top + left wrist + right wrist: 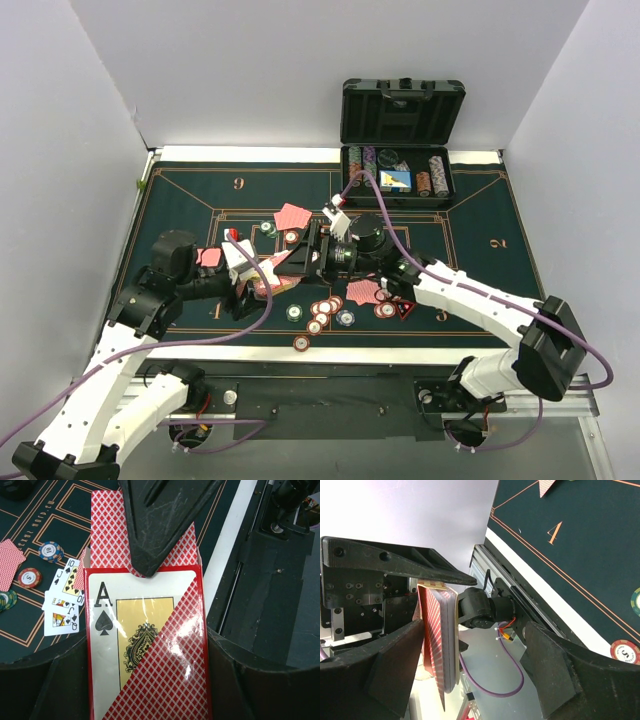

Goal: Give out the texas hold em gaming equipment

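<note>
left claw (pixel 147 647) is clamped on a red card box (pixel 165 680) with the ace of spades on its face. both of its fingers press the box's long sides, so it's a solid hold. the box flap is open and the pink-red-backed deck (pixel 107 535) sticks out of the top.

right claw (pixel 475 645) is facing it with the jaws standing wide. in its own cam the deck edge (pixel 440 640) sits just beside one finger (pixel 395 670) and the other finger is well off to the side, so it isn't gripping anything. from the left wrist cam, one right finger (pixel 160 515) lies across the exposed card backs.

from above, the two claws meet over the middle of the green felt mat (pixel 180 200), a bit left of centre.

around them on the mat:
- a few face-up cards (pixel 62 605) lie just left of the box, a jack and a ten among them
- a face-down card (pixel 10 562) lies further left, with a blue-edged chip (pixel 51 551) and a red chip (pixel 29 577) close by
- a bunch of poker chips (pixel 320 315) is scattered near the front edge
- more face-down cards (pixel 293 215) sit further back

the black case (pixel 400 110) stands open at the far edge, with chip stacks (pixel 436 172) in its tray.
</note>
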`<state>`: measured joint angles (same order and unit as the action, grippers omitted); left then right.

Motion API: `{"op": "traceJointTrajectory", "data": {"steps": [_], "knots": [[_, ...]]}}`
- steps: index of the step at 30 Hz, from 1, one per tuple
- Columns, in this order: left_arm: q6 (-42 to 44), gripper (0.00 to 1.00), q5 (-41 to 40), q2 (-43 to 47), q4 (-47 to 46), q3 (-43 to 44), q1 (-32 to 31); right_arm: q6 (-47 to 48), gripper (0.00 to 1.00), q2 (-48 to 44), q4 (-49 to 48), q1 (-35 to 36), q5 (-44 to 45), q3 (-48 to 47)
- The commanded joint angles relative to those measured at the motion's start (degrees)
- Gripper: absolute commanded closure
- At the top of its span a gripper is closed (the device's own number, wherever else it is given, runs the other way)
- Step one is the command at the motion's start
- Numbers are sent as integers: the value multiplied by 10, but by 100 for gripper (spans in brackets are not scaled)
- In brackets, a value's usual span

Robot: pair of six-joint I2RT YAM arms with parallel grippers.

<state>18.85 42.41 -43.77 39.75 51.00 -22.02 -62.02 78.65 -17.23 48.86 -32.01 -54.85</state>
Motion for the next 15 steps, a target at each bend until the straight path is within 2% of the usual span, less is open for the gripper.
{"op": "traceJointTrajectory", "data": {"steps": [1, 15], "knots": [[-7, 100, 14, 2, -43, 31, 3, 1, 24, -32, -25, 4, -11, 11], [-8, 100, 14, 3, -42, 33, 3, -30, 33, -4, -78, -2, -24, -13]]}}
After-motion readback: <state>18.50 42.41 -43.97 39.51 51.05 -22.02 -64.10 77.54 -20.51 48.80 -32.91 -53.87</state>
